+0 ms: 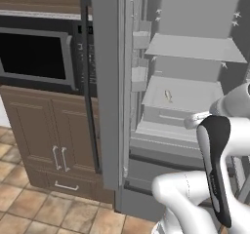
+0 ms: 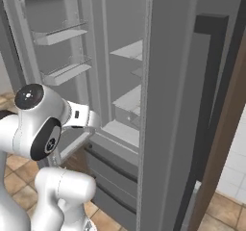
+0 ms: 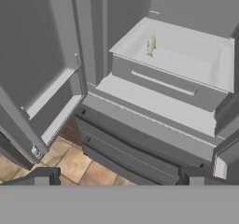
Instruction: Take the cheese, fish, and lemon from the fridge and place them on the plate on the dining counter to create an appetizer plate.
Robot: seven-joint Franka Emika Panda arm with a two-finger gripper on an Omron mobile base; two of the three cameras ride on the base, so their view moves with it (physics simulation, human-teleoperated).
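The fridge (image 1: 110, 82) (image 2: 173, 105) stands open, with pale grey shelves inside. A small silvery-tan fish (image 1: 168, 96) (image 3: 151, 44) lies on the middle shelf (image 3: 186, 59), near its back left. My gripper (image 3: 119, 177) is open and holds nothing. It hovers in front of the fridge, higher than the fish's shelf, looking down and in. A closed drawer front (image 3: 158, 80) sits just beneath the fish's shelf. The cheese, the lemon, the plate and the dining counter are out of view.
The fridge's open left door (image 2: 57, 37) (image 3: 32, 55) carries bins. Lower freezer drawers (image 3: 126, 148) run under the shelves. A black microwave (image 1: 34, 57) sits in wood cabinets (image 1: 49, 135) to the left. The floor (image 1: 29, 213) is tiled.
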